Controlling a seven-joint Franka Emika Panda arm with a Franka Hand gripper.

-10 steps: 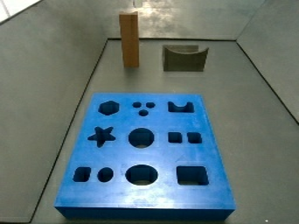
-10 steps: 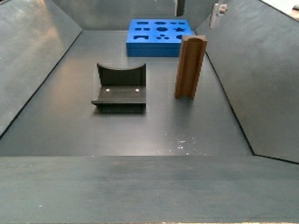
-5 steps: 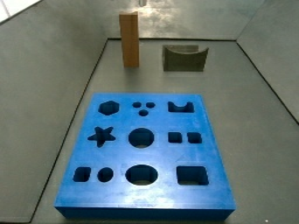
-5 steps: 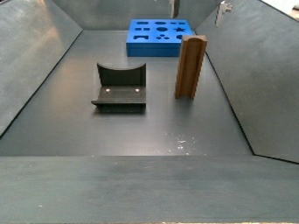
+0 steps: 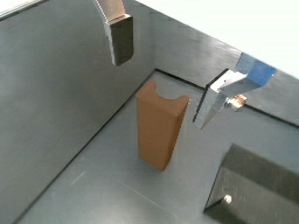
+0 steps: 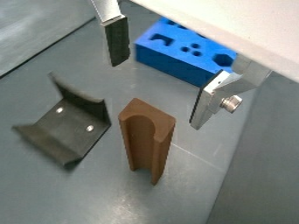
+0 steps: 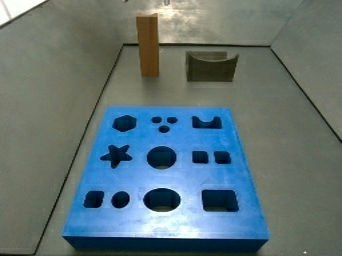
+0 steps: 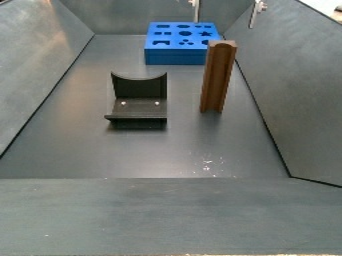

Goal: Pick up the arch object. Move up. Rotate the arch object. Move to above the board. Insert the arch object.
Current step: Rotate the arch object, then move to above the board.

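Observation:
The arch object [image 7: 148, 45] is a tall orange-brown wooden block standing upright on the grey floor near a side wall, its grooved face showing in a wrist view [image 6: 146, 140]. It also shows in the other views [image 5: 162, 122] [image 8: 217, 75]. My gripper [image 5: 160, 92] [image 6: 158, 94] hangs open above it, one finger [image 6: 114, 44] on each side and clear of the wood. The blue board [image 7: 185, 178] [image 8: 181, 52] [image 6: 176, 68] lies flat further along the floor, with dark cut-out holes. Only a sliver of the gripper [image 8: 255, 8] shows at a side view's top edge.
A squat dark olive-grey open holder with curved ends [image 7: 210, 66] [image 8: 136, 100] [image 6: 65, 131] lies beside the arch object, a short gap away. Sloping grey walls [image 8: 40, 80] close in the floor on both sides.
The sliver of gripper at the top edge of the side views has shifted slightly. The arch object, the grey holder and the board have not moved.

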